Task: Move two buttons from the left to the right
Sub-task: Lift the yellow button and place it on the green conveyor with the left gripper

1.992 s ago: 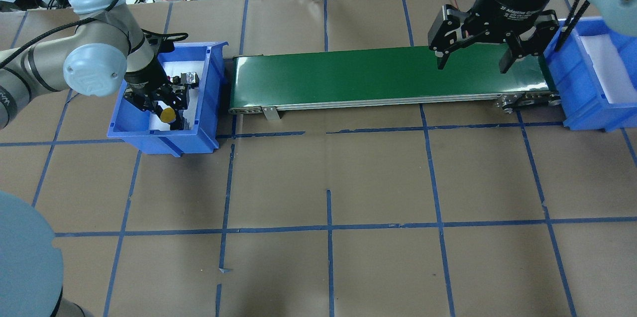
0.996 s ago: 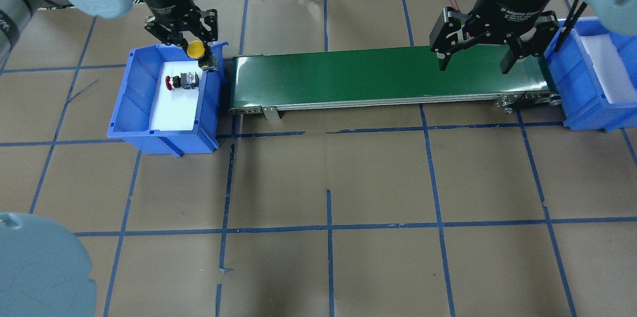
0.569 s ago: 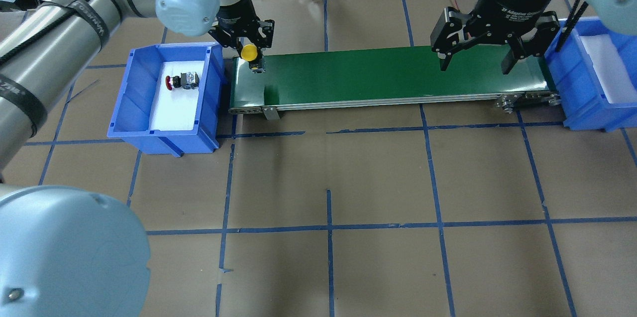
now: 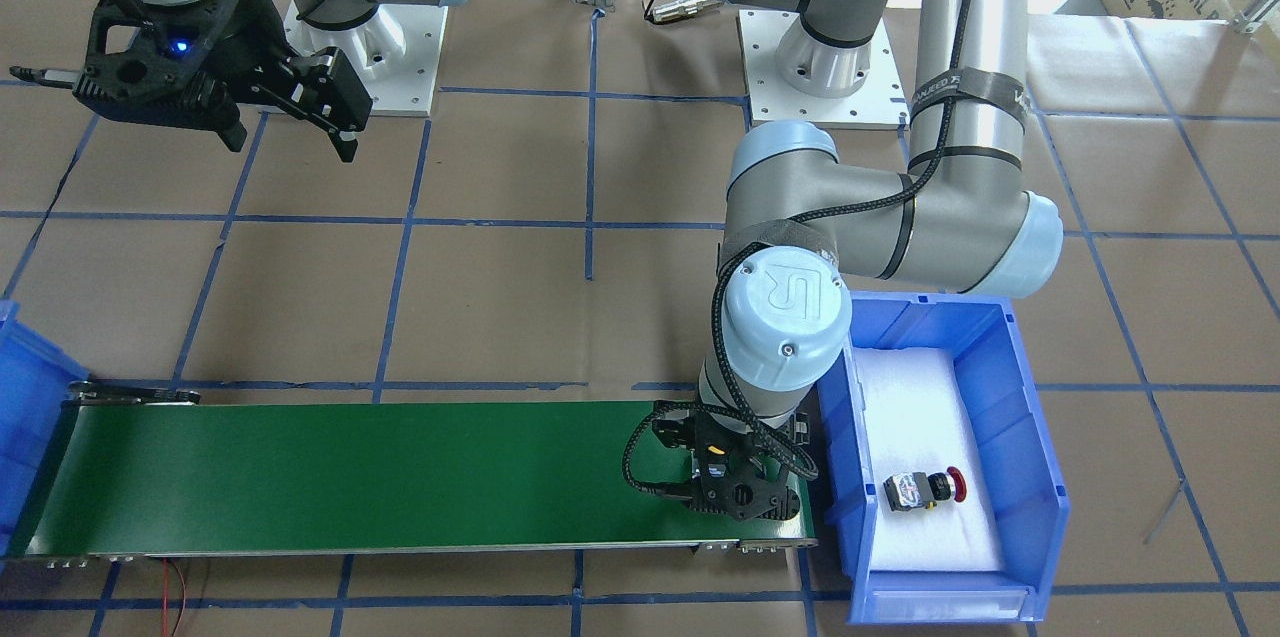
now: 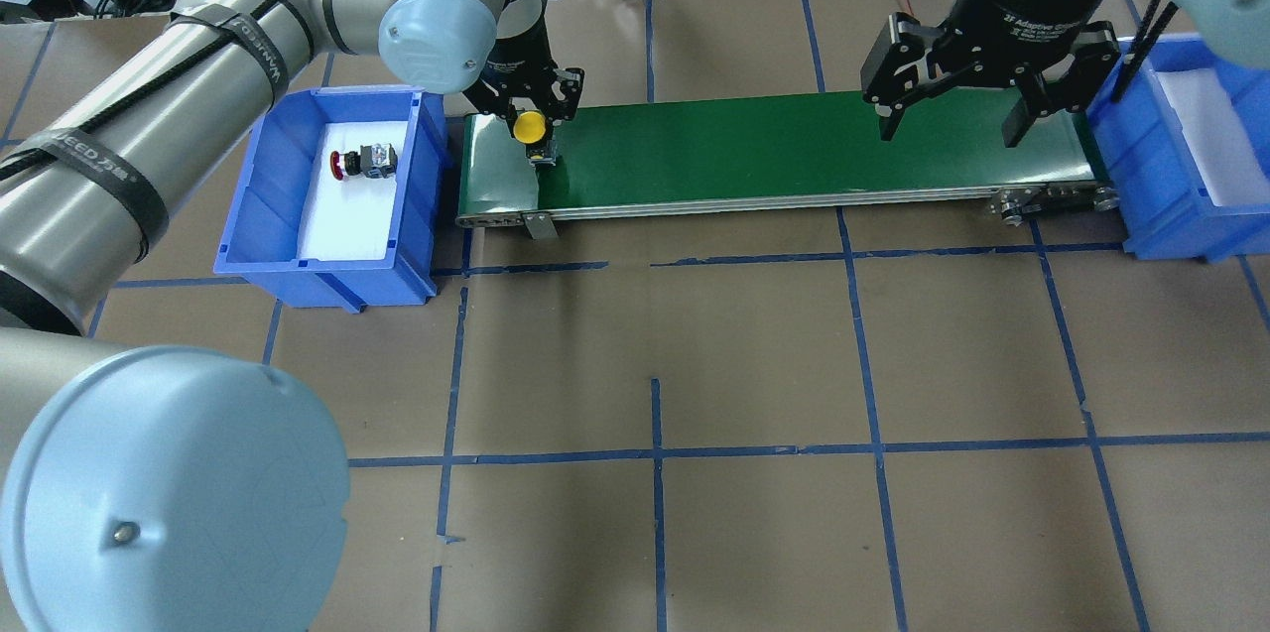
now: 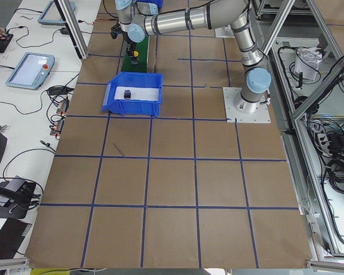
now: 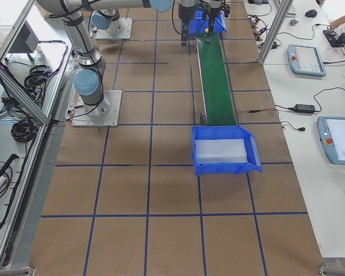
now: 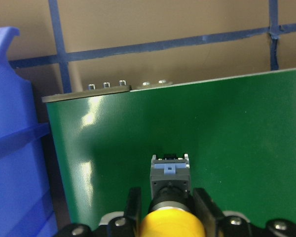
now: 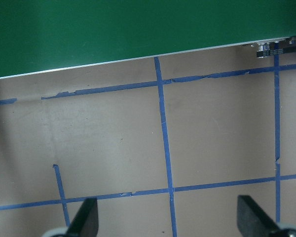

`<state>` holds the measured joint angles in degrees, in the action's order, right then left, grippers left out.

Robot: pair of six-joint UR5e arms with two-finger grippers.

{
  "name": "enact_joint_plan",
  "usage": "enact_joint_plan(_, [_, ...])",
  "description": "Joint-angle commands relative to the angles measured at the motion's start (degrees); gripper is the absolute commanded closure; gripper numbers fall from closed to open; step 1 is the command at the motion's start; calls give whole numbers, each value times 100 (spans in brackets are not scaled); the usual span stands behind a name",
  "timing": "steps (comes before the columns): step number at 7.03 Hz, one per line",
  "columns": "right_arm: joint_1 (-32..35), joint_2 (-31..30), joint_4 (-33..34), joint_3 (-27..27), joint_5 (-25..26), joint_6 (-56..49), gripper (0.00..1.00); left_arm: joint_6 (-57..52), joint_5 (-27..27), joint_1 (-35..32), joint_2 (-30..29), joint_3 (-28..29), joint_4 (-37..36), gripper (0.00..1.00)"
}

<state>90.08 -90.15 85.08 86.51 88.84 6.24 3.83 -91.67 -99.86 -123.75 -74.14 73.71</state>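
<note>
My left gripper [image 5: 536,130] is shut on the yellow-capped button [image 5: 529,125], holding it over the left end of the green conveyor belt [image 5: 774,146]. In the left wrist view the yellow cap [image 8: 171,226] and grey-blue body sit between my fingers [image 8: 134,207], low over the belt [image 8: 237,128]; I cannot tell whether it touches. The red-capped button [image 5: 362,161] lies on its side on white foam in the left blue bin [image 5: 327,280], also in the front view [image 4: 925,490]. My right gripper [image 5: 948,131] is open and empty above the table in front of the belt.
A second blue bin [image 5: 1191,205] with white foam stands at the belt's right end. The table is brown paper with a blue tape grid. Cables and a metal post lie along the far edge. My left arm's wrist [image 4: 785,317] hangs over the left bin's inner wall.
My left gripper has lifted the yellow button out of the left bin and carried it right, over the belt's left end. The red button and right gripper stay put.
</note>
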Motion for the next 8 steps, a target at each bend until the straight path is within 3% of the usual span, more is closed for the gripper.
enact_joint_plan(1, [1, -3, -9, 6, -7, 0, 0, 21, -9, -16, -53, 49, -32, 1])
enact_joint_plan(3, [1, 6, 0, 6, 2, 0, 0, 21, 9, -8, 61, 58, -32, 0])
enact_joint_plan(6, [-8, -3, -9, 6, 2, 0, 0, -110, 9, 280, 746, -126, -6, 0])
enact_joint_plan(8, [-43, 6, -9, 6, 2, -44, 0, -1290, 210, 957, 904, -170, -15, 0])
